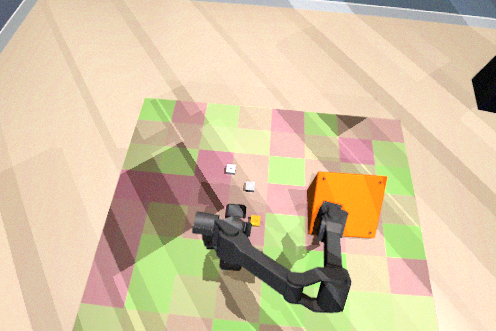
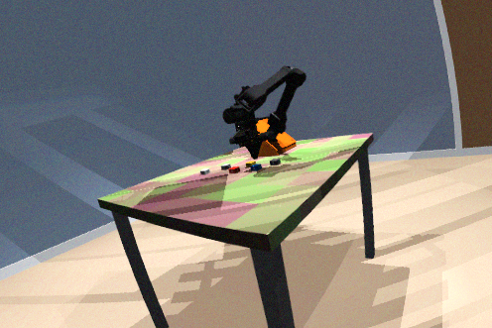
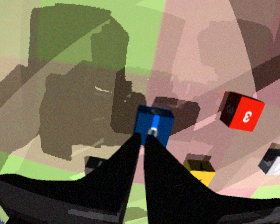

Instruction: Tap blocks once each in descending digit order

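My gripper (image 2: pixel 255 158) (image 3: pixel 142 139) is shut with nothing between its tips; they are over the near edge of the blue block (image 2: pixel 256 167) (image 3: pixel 158 116), partly covering its digit. Whether they touch it I cannot tell. The red block (image 2: pixel 234 169) (image 3: pixel 247 115) shows a 3. The yellow block (image 1: pixel 255 220) (image 2: pixel 250 164) (image 3: pixel 201 176) is partly behind the right finger. The black block (image 2: pixel 275 162) (image 3: pixel 95 164) is partly behind the left finger. One white block (image 1: pixel 249 187) (image 2: pixel 225 166) (image 3: pixel 275 164) has an unclear digit; another white block (image 1: pixel 230 169) (image 2: pixel 204 171) stands farther out. The arm hides red, blue and black in the top view.
An orange box-like stand (image 1: pixel 357 199) (image 2: pixel 285 142) is at the arm's base. The table (image 1: pixel 240 144) (image 2: pixel 208 212) has a green and pink checkered top. Dark shadows of the arm fall around the blocks.
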Action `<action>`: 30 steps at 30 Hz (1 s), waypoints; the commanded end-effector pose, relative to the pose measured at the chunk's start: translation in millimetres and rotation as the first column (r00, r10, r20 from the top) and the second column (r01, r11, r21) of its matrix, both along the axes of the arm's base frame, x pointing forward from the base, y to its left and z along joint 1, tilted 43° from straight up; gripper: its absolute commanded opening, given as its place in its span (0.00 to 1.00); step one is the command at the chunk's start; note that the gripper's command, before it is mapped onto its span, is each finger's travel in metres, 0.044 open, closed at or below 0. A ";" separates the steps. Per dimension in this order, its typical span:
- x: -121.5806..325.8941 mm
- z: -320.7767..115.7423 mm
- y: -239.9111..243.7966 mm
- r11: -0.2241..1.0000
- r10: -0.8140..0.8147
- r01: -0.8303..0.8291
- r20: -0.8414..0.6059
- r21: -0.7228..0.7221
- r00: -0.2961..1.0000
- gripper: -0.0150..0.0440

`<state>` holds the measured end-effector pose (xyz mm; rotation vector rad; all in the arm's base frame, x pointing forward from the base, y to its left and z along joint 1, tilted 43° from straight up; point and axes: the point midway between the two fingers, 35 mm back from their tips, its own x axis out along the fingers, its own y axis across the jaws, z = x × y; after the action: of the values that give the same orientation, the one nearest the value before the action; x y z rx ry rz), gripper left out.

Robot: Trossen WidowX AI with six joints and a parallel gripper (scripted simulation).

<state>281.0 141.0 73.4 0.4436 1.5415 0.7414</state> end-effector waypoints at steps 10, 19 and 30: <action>-5.4 -15.9 14.1 1.000 -0.003 0.003 -0.014 0.003 1.000 0.29; -6.9 -22.0 20.0 1.000 -0.003 0.003 -0.014 0.004 1.000 0.29; -5.9 11.1 -0.3 1.000 -0.003 0.003 -0.014 0.003 1.000 0.38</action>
<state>275.3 140.8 71.8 0.4654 1.5644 0.7286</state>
